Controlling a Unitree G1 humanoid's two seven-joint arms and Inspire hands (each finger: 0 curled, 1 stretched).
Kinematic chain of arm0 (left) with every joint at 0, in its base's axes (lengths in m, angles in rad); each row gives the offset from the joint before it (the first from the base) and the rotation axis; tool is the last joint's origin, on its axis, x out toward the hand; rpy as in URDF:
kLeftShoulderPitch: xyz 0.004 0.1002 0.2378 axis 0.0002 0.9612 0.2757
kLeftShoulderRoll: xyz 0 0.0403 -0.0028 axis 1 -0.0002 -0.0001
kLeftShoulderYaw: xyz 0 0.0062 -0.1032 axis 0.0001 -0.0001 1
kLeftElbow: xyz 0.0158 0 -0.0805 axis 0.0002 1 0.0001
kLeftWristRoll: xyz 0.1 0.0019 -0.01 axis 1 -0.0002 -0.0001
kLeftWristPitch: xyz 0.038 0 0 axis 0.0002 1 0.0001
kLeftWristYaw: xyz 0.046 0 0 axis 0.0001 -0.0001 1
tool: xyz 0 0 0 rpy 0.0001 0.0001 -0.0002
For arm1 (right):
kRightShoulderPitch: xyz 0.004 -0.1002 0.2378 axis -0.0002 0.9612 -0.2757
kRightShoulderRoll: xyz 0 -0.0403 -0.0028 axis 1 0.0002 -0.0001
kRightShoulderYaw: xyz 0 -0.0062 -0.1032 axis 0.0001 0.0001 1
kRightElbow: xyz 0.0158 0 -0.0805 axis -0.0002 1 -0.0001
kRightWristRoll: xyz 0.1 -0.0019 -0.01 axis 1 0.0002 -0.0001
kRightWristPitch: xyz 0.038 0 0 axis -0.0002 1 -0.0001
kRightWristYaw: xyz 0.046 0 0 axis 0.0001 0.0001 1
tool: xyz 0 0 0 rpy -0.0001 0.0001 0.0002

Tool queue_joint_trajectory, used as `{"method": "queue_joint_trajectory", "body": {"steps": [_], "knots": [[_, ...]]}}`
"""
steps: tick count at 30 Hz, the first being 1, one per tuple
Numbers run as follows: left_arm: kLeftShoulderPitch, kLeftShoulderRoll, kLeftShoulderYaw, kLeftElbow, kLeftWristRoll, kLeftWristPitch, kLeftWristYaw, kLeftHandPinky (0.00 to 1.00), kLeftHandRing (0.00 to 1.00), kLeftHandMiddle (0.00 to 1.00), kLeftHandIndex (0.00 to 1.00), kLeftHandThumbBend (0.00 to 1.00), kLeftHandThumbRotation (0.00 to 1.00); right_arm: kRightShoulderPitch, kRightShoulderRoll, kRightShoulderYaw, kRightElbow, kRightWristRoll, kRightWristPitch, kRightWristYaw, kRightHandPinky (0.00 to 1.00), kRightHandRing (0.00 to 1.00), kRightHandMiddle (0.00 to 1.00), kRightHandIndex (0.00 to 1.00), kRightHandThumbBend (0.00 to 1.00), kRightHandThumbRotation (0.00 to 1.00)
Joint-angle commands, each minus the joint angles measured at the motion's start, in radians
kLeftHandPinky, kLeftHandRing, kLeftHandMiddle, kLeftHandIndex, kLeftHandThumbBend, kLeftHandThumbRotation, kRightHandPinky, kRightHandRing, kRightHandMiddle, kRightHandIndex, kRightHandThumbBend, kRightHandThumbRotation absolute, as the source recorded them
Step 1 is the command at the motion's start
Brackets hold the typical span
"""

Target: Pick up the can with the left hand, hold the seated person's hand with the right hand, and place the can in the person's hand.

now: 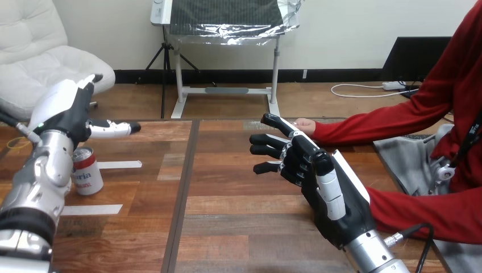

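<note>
Now, left hand (66, 111) above can (88, 174), right hand (332, 196) outstretched beside person's hand (307, 125)

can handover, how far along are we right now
Nothing looks finished yet. The can stands upright on the table, with the left hand open above it, not gripping. The right hand is open, its fingers reaching to the person's hand but not curled round it. Left: grasp the can, hold the hand, place the can in it.
</note>
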Motion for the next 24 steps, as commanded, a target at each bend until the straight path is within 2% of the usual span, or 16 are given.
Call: {"method": "queue_joint_trajectory", "body": {"steps": [1, 24], "knots": [[-0.190, 0.030, -0.050, 0.087, 0.029, 0.041, 0.043, 0.94, 0.94, 0.94, 0.93, 0.90, 0.36, -0.055, -0.001, -0.017, -0.090, 0.034, 0.000, -0.001, 0.68, 0.80, 0.80, 0.91, 0.91, 1.00], [-0.245, 0.021, -0.142, 0.175, 0.027, 0.159, 0.002, 0.95, 0.95, 0.95, 0.93, 0.86, 0.41, -0.045, -0.004, -0.013, -0.109, 0.055, -0.002, 0.013, 0.67, 0.79, 0.80, 0.90, 0.86, 1.00]]}}
